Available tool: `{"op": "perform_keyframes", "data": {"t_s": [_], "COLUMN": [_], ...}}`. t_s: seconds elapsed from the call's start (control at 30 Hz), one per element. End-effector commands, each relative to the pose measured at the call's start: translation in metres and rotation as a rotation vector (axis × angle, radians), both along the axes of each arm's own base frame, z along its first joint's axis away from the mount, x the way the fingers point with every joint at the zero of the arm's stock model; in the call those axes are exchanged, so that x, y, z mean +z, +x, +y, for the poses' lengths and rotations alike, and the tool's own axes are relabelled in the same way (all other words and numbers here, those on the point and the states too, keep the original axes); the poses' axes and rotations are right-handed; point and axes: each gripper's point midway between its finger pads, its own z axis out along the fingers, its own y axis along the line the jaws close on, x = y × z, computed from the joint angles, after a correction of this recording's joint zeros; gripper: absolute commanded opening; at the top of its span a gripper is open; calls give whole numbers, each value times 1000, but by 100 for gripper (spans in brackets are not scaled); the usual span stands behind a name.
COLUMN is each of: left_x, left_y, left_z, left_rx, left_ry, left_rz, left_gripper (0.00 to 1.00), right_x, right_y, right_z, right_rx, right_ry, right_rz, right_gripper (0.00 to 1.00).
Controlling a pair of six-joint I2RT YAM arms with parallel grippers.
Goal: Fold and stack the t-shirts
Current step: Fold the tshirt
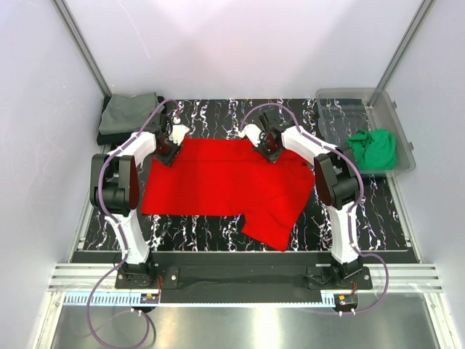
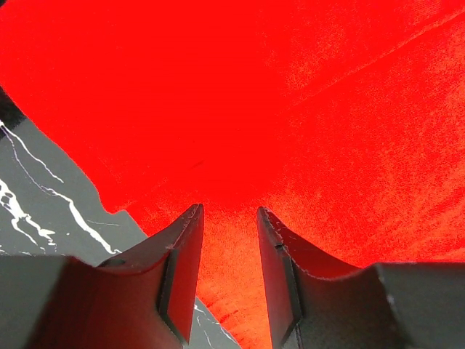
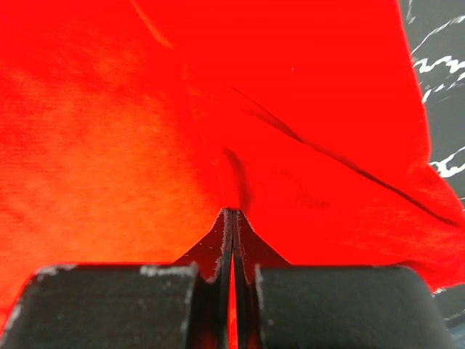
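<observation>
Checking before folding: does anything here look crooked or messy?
The bright red cloth t-shirt lies askew: its near right part juts out beyond the rest. The green cloth t-shirt sits crumpled in the clear plastic bin.

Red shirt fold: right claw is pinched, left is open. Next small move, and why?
Probably close the left claw: its jaws stand apart at the far left edge of the red t-shirt, red cloth showing between them, while the right claw is already shut on a pinch of cloth. Both gripping, the far edge could be lifted for the fold.
</observation>
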Motion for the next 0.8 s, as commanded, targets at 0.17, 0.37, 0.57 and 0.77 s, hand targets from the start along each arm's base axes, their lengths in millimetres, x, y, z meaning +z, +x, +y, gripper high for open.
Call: {"op": "perform_keyframes", "data": {"t_s": [0.17,0.37,0.57,0.77], "left_x": [23,29,33,33], "left_y": [20,21,22,22], "left_z": [-12,-12,-12,-12], "left_rx": [-6,-9,-11,-10], "left_ry": [-53,-55,-53,-57], "left_rz": [-79,-96,-109,-108], "left_gripper": [40,40,40,40], "right_x": [52,52,50,56], "right_y": [-19,-34,-48,-55], "right_z": [27,36,38,38], "right_rx": [58,97,122,129], "right_ry": [27,0,-15,-16], "right_rz": [-91,-96,-88,-94], "right_gripper": [0,0,0,0]}}
